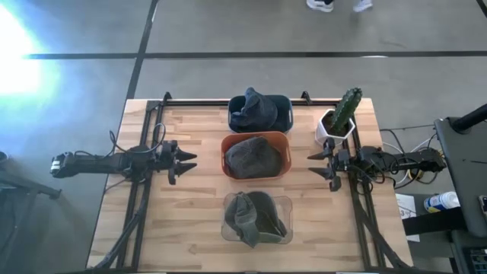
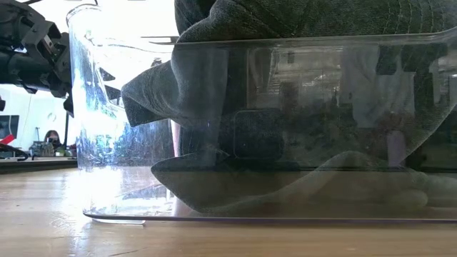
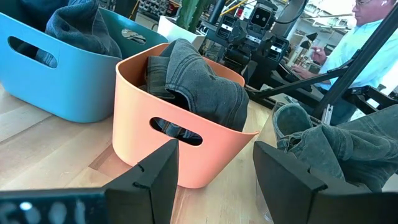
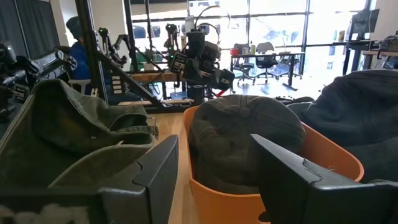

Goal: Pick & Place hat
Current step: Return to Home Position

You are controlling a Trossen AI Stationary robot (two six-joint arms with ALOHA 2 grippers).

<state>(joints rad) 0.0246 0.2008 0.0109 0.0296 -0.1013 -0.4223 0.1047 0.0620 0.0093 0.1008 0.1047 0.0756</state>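
High view: dark blue cap (image 1: 255, 109) lies crumpled, heaped inside blue bin (image 1: 288, 114).

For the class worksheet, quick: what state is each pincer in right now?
The left pincer is open, holding nothing.
The right pincer is open, holding nothing.

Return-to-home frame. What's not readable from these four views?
- High view: the blue bin holds one dark heap. The fabric overlaps, so the number of caps cannot be told.
- High view: anything under the grey cap in the orange bin is covered.
- Low view: the clear bin and its olive cap fill the frame, hiding both other bins.
- Right wrist view: the blue bin's load is cut off by the picture edge.
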